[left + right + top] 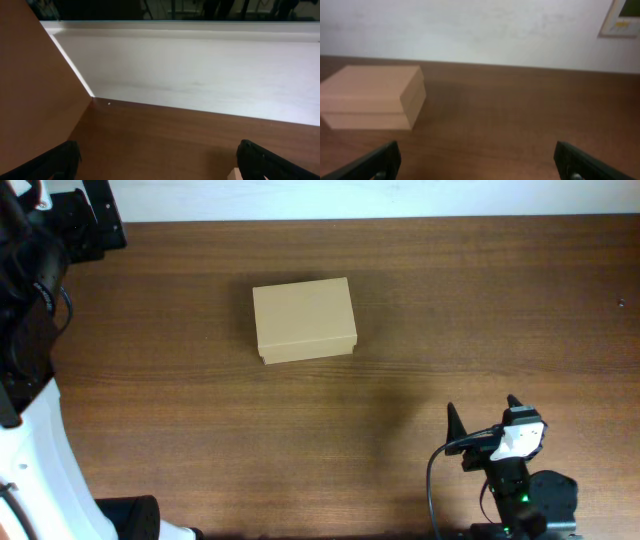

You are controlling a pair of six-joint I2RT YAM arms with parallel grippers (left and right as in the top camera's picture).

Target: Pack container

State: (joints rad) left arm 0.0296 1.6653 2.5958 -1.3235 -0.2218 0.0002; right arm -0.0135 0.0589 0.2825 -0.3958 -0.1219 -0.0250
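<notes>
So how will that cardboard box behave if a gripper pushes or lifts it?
The box looks like plain cardboard, so probably light; pushed, it should slide on the smooth table rather than tip, being low and flat. Its lid shows no tape, so lifting by the top may just open it.

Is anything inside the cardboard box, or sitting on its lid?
The cardboard box is closed with its lid down flat, so its inside is hidden. Nothing rests on the lid.
</notes>
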